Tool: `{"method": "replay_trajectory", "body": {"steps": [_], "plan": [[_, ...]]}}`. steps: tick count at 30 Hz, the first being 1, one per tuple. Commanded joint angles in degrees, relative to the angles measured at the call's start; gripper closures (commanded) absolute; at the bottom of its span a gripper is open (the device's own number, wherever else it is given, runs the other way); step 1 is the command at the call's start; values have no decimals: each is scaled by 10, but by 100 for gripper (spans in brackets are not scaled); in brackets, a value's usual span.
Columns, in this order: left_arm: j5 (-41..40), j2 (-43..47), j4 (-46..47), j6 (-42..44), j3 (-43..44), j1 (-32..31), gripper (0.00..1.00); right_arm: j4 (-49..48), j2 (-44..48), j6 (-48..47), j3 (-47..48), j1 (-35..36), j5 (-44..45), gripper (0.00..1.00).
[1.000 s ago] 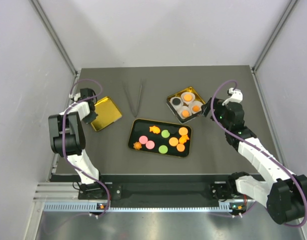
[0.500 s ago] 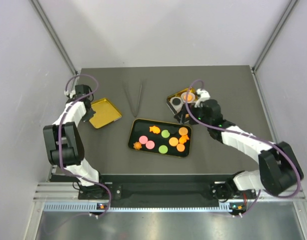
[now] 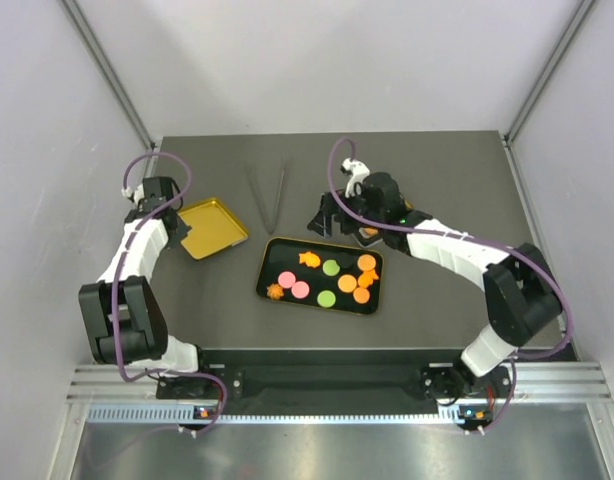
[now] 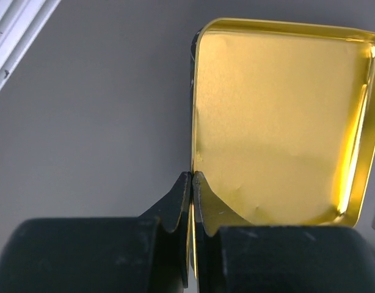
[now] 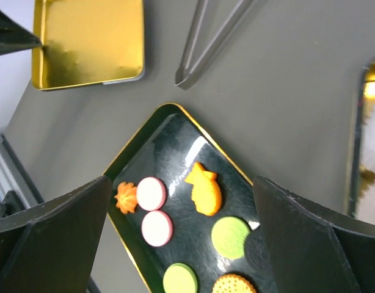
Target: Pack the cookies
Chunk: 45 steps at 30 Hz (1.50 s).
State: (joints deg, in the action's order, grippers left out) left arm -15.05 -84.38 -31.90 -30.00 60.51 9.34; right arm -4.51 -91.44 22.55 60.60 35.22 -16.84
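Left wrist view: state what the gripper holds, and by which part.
The left gripper pinches the gold tray by its thin raised side rim.

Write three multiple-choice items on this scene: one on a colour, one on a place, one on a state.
1. What colour is the empty tray that the left hand pinches? A gold; B black; C white.
2. Where do the tongs lie? A on the table, beyond the black tray; B in the black tray; C in the empty tray.
3. The right hand is: A shut on a cookie; B open, holding nothing; C shut on the tongs.
Key: 1 A, the pinched rim shines gold; 2 A, bare tabletop lies under them; 3 B, it gapes wide above the cookies with nothing between.
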Motion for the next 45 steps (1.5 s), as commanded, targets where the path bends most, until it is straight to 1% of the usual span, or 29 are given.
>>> {"method": "replay_trajectory", "body": {"steps": [1,9,12,13,15,17,19,20,26,29,31,34,36,41,44,45], "plan": [[25,48,9,-15,-4,3,100,15,-19,-11,58,20,-35,0],[70,121,12,-1,-34,4,100,43,-74,-12,137,24,-79,0],[103,143,14,7,-48,3,100,43,-97,-4,171,23,-98,0],[125,148,13,10,-50,3,100,58,-110,-2,181,24,-102,0],[148,163,11,13,-54,3,100,57,-124,7,203,23,-112,0],[191,171,9,13,-59,3,100,58,-142,17,221,23,-117,0],[209,191,10,13,-62,4,100,58,-153,21,230,23,-121,0],[232,202,14,13,-65,2,100,58,-161,25,236,24,-121,0],[300,222,29,2,-83,-6,100,50,-184,48,253,24,-128,0],[303,226,41,-2,-89,-28,100,36,-194,64,265,24,-137,0],[278,224,41,-4,-86,-63,100,31,-199,74,271,22,-144,0],[272,220,56,-18,-81,-92,100,31,-201,82,278,21,-144,0],[265,212,65,-23,-77,-124,100,30,-203,86,279,20,-145,0],[262,201,90,-37,-70,-152,100,18,-199,107,261,14,-159,0],[268,193,106,-38,-73,-160,100,-24,-179,142,219,-3,-170,4],[272,189,123,-38,-77,-164,100,-36,-169,151,208,-9,-176,9]]}}
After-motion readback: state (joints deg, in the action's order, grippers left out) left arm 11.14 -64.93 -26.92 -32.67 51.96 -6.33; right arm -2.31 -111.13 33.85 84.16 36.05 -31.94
